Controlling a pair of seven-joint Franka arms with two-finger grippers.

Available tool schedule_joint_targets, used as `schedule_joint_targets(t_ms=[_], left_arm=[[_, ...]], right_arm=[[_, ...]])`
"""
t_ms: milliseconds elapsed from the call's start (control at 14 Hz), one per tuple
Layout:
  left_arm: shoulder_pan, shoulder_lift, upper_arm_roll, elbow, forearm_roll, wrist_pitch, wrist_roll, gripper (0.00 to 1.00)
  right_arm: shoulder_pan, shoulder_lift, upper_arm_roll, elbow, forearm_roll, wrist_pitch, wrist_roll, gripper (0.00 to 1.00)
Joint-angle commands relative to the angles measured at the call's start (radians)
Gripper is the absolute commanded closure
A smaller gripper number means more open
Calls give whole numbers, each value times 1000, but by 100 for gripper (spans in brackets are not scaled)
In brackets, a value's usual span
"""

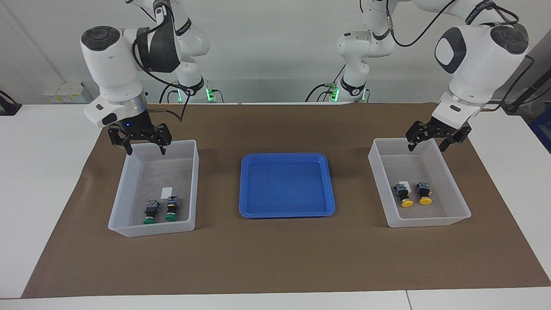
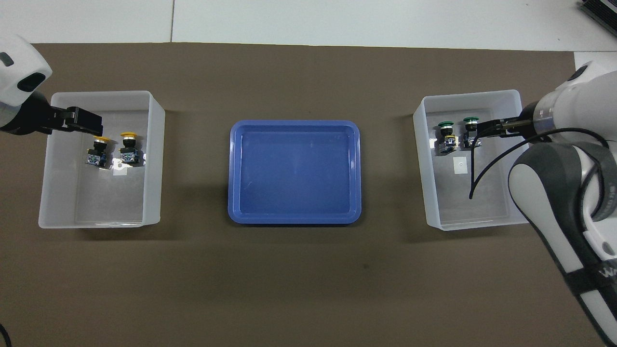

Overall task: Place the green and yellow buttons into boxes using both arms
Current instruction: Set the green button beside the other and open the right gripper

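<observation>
Buttons first: all four already lie in the boxes. The two green buttons (image 1: 158,212) sit side by side in the box (image 1: 129,189) at the right arm's end of the table, in the part of it farther from the robots, just beside its small white label (image 1: 166,192). The two yellow buttons (image 1: 413,193) lie the same way in the other box (image 1: 456,193) at the left arm's end. The blue tray (image 1: 245,189) between the boxes holds nothing. Your right gripper (image 1: 140,140) hangs with its fingers spread wide and nothing between them, high over its box. Your left gripper (image 1: 434,137) is just as wide and bare, high over its own box. By the look of it the sorting is done and the step in hand is only the retreat. Do it well by keeping the fingertips well above the tall walls while swinging back. A low sideways sweep could catch a rim and drag or tip a light box. Leave the fingers spread as they are, and don't dip into either box again.
</observation>
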Motion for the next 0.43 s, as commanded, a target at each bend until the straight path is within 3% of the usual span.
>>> schedule_joint_targets(t_ms=[0,287,358], left_arm=[[-8,-34,7,-47,20,25,-9,0],[-7,-34,6,-47,20,25,-9,0],[-7,-34,6,-47,20,25,-9,0]], right_arm=[[-17,-20,-5,49,33,-83,1,0],[-23,-4,-8,161,72,-195,2,0],[-23,31,-8,219,66,-221,1,0]])
